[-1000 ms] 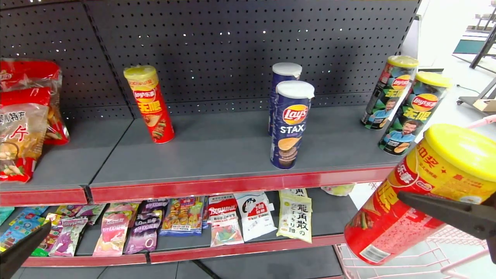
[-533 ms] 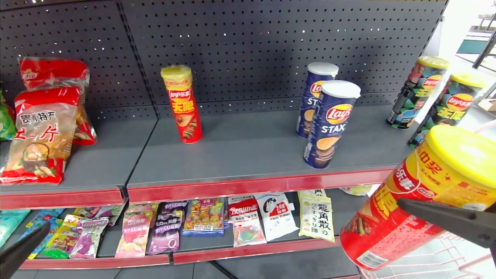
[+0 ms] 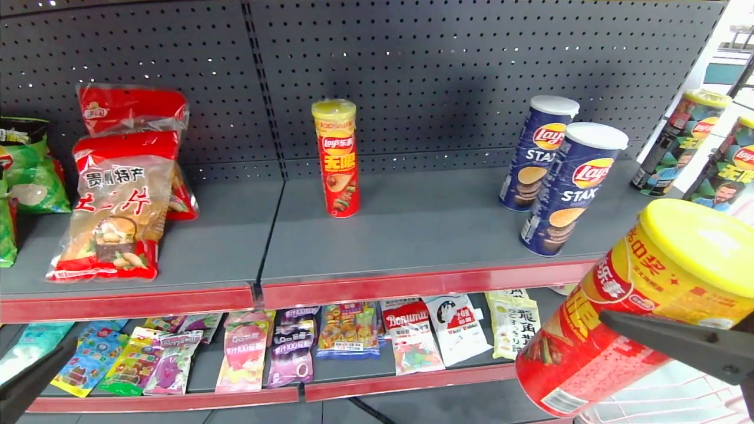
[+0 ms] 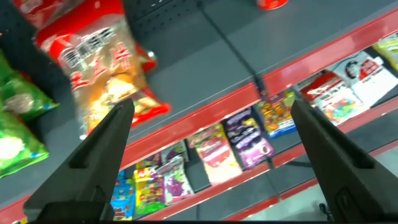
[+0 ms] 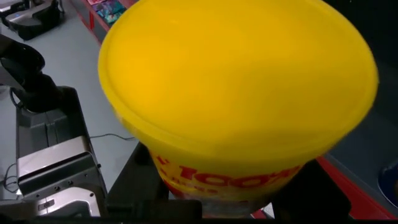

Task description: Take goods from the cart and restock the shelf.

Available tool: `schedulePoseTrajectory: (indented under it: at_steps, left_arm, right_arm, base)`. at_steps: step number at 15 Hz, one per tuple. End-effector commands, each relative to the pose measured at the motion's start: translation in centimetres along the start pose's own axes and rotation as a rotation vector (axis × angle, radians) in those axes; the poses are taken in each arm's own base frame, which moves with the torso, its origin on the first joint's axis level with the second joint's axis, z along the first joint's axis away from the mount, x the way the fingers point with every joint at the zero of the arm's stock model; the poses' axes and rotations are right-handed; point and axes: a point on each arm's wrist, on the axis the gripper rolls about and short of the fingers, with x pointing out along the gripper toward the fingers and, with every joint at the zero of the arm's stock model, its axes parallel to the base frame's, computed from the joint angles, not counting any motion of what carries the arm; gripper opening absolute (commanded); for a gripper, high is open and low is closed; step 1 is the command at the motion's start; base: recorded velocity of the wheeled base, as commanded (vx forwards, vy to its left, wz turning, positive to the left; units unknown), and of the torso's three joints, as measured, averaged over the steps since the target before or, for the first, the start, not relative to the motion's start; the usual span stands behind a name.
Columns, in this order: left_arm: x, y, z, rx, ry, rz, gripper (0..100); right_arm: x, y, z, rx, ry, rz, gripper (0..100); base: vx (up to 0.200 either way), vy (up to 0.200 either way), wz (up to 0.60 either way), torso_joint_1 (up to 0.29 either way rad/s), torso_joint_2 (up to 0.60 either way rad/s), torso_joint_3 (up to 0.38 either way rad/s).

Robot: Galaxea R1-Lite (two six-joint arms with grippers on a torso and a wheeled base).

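My right gripper [image 3: 624,330] is shut on a large red chip can with a yellow lid [image 3: 642,294]. It holds the can tilted, in front of and below the right end of the upper shelf [image 3: 424,241]. The can's yellow lid [image 5: 236,87] is close up in the right wrist view. A matching slim red can [image 3: 337,158] stands upright mid-shelf. My left gripper [image 4: 211,104] hangs open with nothing in it, low at the left before the shelf's red front edge [image 4: 205,109]; one of its fingers [image 3: 32,383] shows in the head view.
Two blue cans [image 3: 568,188] stand on the shelf's right part, with dark green cans [image 3: 671,141] beyond them. Snack bags [image 3: 118,194] lean at the left. Small packets [image 3: 347,335] fill the lower shelf. A pink cart [image 3: 660,403] is under the held can.
The whole head picture has shifted to the right, so the camera has moved left along the shelf. The held can and both grippers keep their places in the picture.
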Motion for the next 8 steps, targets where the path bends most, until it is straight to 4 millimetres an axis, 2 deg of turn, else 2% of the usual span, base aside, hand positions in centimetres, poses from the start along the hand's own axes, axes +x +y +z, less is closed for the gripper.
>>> schedulePoseTrajectory:
  at_steps: [1, 5, 8]
  left_arm:
    - [0.00, 0.00, -0.01, 0.001, 0.000, 0.000, 100]
    - [-0.01, 0.01, 0.03, 0.001, -0.001, 0.001, 100]
    - [-0.04, 0.05, 0.12, 0.001, -0.006, 0.002, 100]
  right_arm:
    - [0.04, -0.01, -0.03, 0.000, 0.001, 0.002, 0]
    - [0.02, 0.03, -0.05, 0.000, 0.001, 0.003, 0]
    - [-0.06, 0.06, -0.12, 0.001, 0.002, 0.002, 0]
  base:
    - [0.000, 0.200, 0.00, 0.002, 0.00, 0.002]
    - [0.000, 0.200, 0.00, -0.001, 0.00, 0.002]
    - [0.000, 0.000, 0.00, 0.000, 0.00, 0.000]
